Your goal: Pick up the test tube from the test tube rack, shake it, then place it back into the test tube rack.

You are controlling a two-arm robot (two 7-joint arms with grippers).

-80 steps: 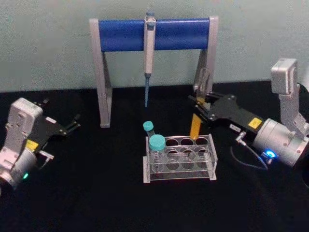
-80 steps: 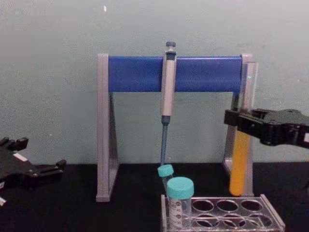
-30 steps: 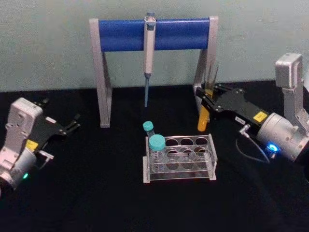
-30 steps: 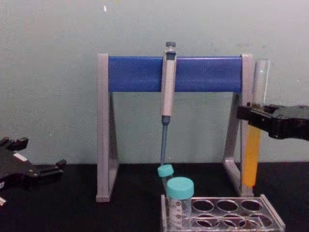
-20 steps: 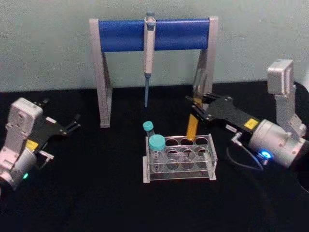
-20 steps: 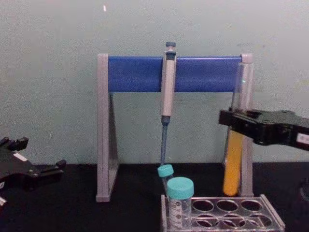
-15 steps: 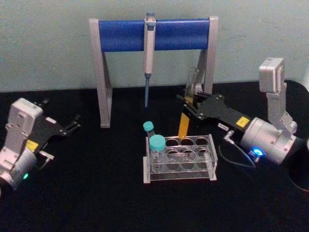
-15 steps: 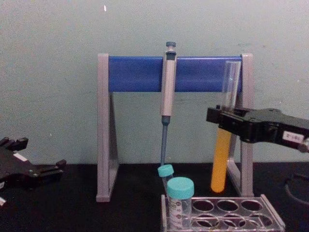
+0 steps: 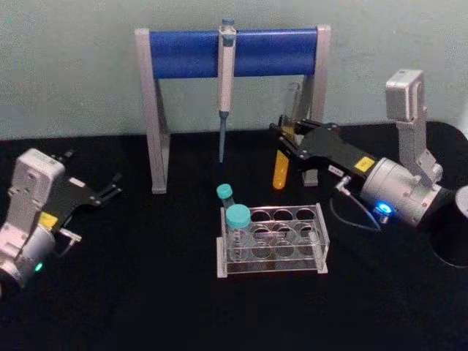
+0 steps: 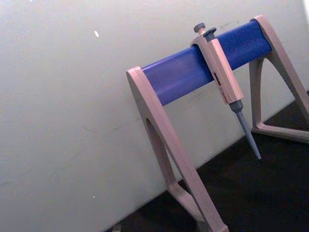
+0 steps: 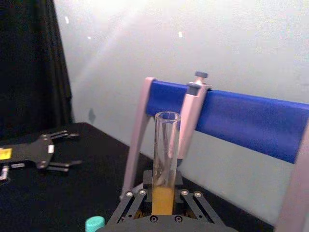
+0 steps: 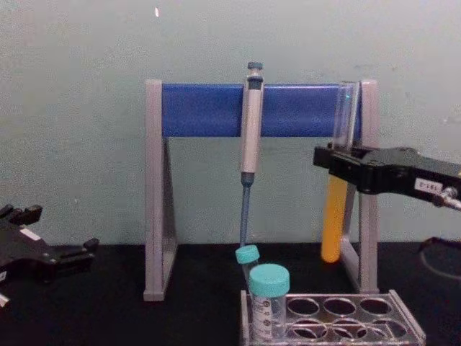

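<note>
I hold the tall, slim clear glass test tube [image 9: 281, 170] with orange-yellow liquid in its lower half. My right gripper [image 9: 284, 140] pinches it around the middle. It hangs in the air behind the low clear plastic test tube rack [image 9: 292, 253] and above it, with its rounded bottom well clear of the rack's top tier. I keep it upright with the open mouth on top because it has no cap, and any lean would send the liquid towards the rim. Gripping at mid-height leaves the liquid end free below my fingers, which I judge suits the shaking step.

My left gripper [image 9: 110, 187] rests with its fingers spread, well to the left of the rack, clear of this work.

Room is tightest behind the rack. The right leg of the tall grey pipette stand with the blue crossbar [image 9: 234, 53] stands just beside the tube's upper end, though I cannot tell how much depth separates them. The grey-blue pipette [image 9: 226, 67] hangs farther left, also behind the rack.

On the rack's left end stand two shorter teal-capped tubes [image 9: 237, 218]. The holes in its middle and right are open, so the return looks easiest there, coming straight down from above.
</note>
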